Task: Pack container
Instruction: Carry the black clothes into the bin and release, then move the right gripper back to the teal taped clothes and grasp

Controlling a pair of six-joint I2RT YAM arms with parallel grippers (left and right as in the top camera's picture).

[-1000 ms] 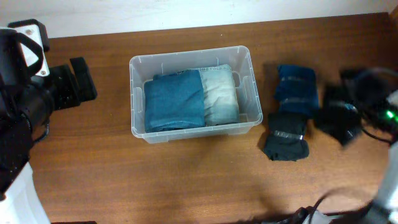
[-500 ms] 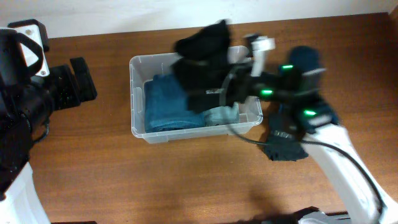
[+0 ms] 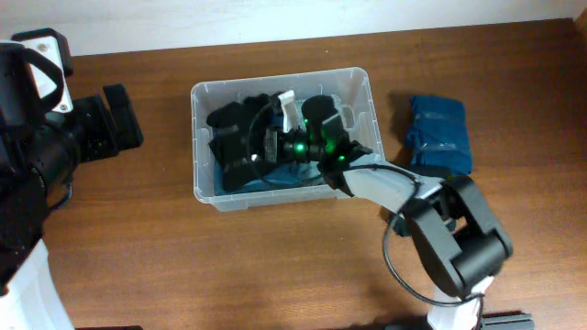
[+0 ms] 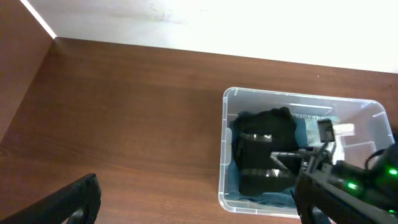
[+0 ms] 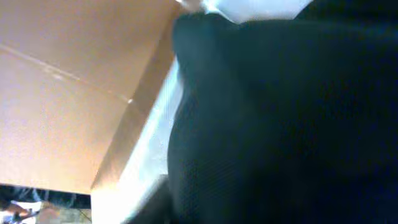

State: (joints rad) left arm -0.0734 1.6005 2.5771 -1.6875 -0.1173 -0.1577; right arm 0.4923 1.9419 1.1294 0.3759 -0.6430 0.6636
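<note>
The clear plastic container [image 3: 204,93] stands mid-table with folded blue denim [image 3: 292,178] in its bottom. A black garment [image 3: 233,137] lies on the denim in the left half. My right gripper [image 3: 266,147] reaches into the container from the right and is shut on the black garment, which fills the right wrist view [image 5: 286,124]. My left gripper [image 3: 116,115] is open and empty over the bare table, left of the container. The left wrist view shows the container [image 4: 222,162] and black garment [image 4: 264,152].
A folded dark blue garment [image 3: 438,133] lies on the table right of the container. My right arm [image 3: 404,188] crosses the container's right front corner. The table's back edge meets a pale wall [image 3: 275,18].
My right gripper has carried the black garment from the table on the right, over the rim, and down into the container's left half. The left arm has not moved.
</note>
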